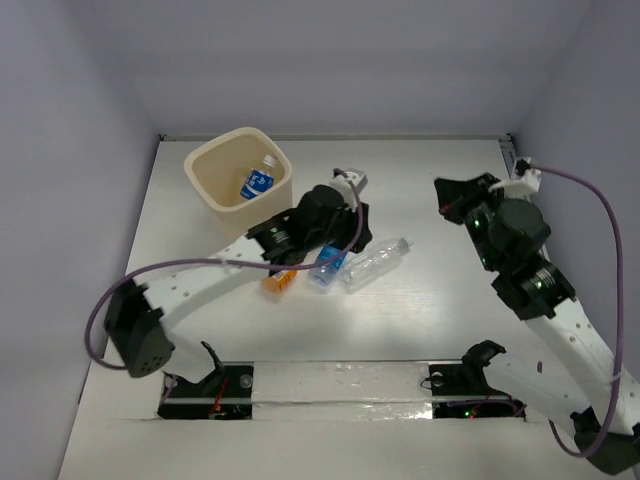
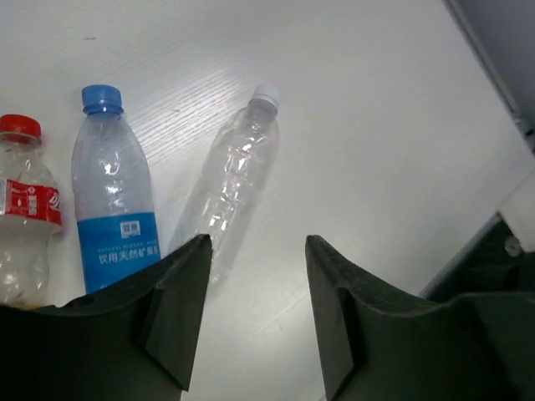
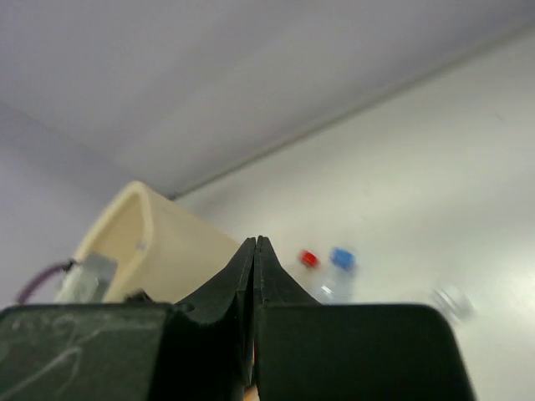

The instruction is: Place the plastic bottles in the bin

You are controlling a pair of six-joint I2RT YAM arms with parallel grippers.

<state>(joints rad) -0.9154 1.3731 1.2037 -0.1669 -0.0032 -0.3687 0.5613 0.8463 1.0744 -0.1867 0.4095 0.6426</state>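
Lining up next pick: your left gripper (image 2: pixel 257 251) spread open, empty, over clear white-capped bottle (image 2: pixel 238 180) lying beside blue-label bottle (image 2: pixel 113 209). Next: lower, straddle body, close, carry to bin (image 1: pixel 222 212); one bottle (image 1: pixel 258 182) already inside. Right gripper (image 3: pixel 255 249) closed, empty.

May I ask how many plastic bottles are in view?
5: a bottle in the bin; red-capped, blue-capped and white-capped ones side by side on the table, and an orange one there too. Others may be hidden.

Both arms are built of white links joined by rounded black joints. A purple cable (image 1: pixel 92 330) is looped along the left arm (image 1: pixel 190 285), another along the right arm (image 1: pixel 562 322), where green lights (image 1: pixel 540 282) are seen. The left gripper (image 2: pixel 257 246) is fitted with matte black wedge fingers (image 2: pixel 180 309).
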